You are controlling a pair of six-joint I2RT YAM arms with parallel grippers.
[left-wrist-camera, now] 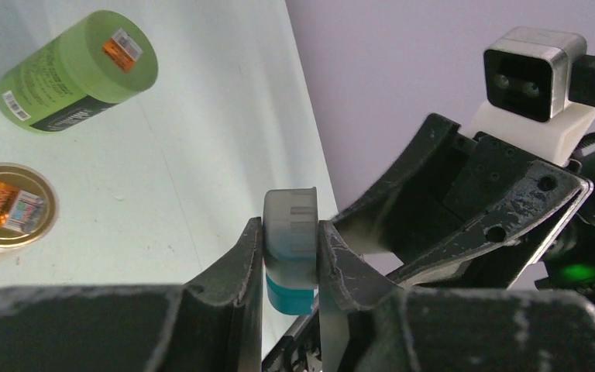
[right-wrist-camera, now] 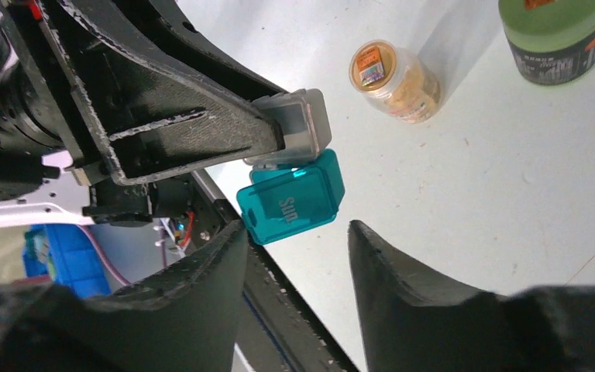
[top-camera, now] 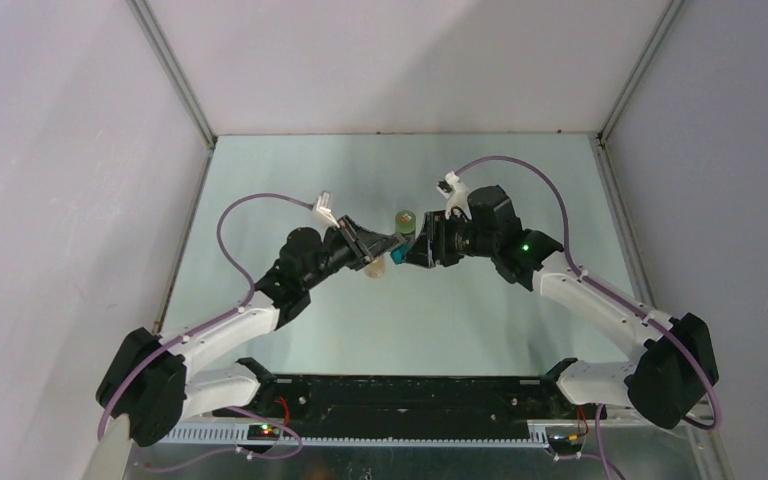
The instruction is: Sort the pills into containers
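My left pincer (left-wrist-camera: 290, 252) is clenched on the pill box (right-wrist-camera: 293, 190), a small clouded compartment with a teal flap marked "Sun". My two fingers press its clear sides and the flap sticks out past my fingertips. I hold the box up off the table (right-wrist-camera: 511, 194), near the middle of the work surface.

My right pincer (right-wrist-camera: 296, 232) faces the pill box from the other side. Its jaws stand apart and grasp nothing. The teal flap sits just in front of the gap between them. One fingertip is very near the flap's lower corner, but I cannot tell whether it touches. I also cannot tell whether the flap is fully swung open, or whether any pills lie inside the box.

The dark bottle with the lime-green top (left-wrist-camera: 77, 70) stands upright on the table just beyond the pill box, on its far side, with its cap on. The pale beige bottle with the orange top (left-wrist-camera: 8, 205) stands close to the pill box on my left arm's side, nearer than the green-topped one. It is upright and capped, and the two bottles are near each other but apart.
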